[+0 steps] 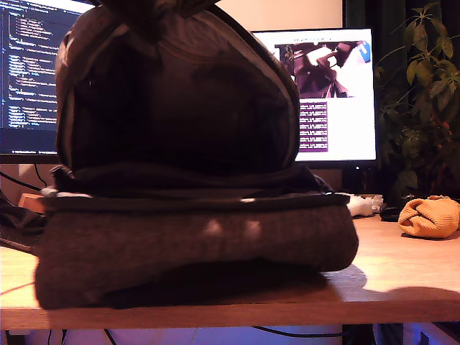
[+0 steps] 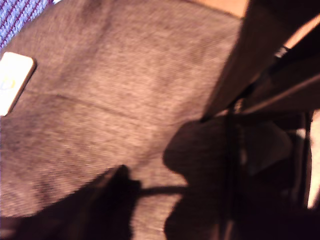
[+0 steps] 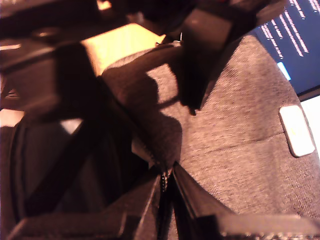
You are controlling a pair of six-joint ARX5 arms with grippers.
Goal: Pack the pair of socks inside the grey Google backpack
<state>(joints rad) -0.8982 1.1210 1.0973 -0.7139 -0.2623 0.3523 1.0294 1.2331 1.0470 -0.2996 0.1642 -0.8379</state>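
Backpack [image 1: 194, 244] is lying on the worktop [image 1: 402, 280], flap standing open. Socks [image 1: 430, 216] are sitting well apart, at the exterior view's right. One tool is clamped on the flap's zippered edge; the other is hovering over the grey fabric, can't tell whether it's apart or clamped. Risk: flap's looking floppy, could be collapsing over the opening before the socks arrive.
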